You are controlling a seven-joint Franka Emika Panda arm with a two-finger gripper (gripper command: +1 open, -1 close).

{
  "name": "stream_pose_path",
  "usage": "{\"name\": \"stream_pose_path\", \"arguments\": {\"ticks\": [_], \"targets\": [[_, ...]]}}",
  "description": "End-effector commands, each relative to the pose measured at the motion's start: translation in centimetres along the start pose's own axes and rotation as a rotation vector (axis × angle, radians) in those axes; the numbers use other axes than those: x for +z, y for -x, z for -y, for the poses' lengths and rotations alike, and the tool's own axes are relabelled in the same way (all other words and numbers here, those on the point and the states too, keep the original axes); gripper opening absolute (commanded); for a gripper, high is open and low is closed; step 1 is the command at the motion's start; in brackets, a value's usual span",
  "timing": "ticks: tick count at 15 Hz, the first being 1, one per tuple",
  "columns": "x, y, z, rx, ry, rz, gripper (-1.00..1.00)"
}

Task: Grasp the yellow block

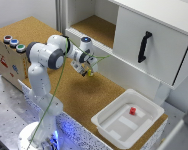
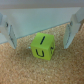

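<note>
Gripper spread wide, straddling the yellow block; likely light, rigid: pinch its 3 and 9 o'clock faces

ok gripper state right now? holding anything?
Gripper: open, holding nothing. Its fingers stand on either side of the small bright yellow cube with black markings on the cork surface, not touching it.

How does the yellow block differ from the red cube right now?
The yellow block is yellow with dark marks on its faces; the red cube looks plain red. The yellow block sits on the cork surface between the fingers of the hand; the red cube lies inside the white tub, far from the hand. Both are small cubes.
</note>
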State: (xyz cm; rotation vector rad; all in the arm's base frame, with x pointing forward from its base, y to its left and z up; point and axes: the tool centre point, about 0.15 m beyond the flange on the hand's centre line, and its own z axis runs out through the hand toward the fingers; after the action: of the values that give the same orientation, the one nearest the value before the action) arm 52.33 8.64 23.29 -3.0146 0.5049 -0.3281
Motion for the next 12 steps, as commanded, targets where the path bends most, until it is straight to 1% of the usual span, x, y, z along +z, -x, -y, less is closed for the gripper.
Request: {"name": "stream_pose_path", "arguments": {"ticks": [1,2,7,8,12], "targets": [[1.2,-2.1,1.3,0.054,0.165,0.016,1.00],[1.5,-1.9,1.4,0.055,0.158,0.018,1.00],[2.1,-1.7,1.3,0.031,0.176,0.020,1.00],[2.1,-1.7,1.3,0.027,0.176,0.018,-1.00],[2.2,-1.8,1.4,0.017,0.180,0.012,-1.00]]}}
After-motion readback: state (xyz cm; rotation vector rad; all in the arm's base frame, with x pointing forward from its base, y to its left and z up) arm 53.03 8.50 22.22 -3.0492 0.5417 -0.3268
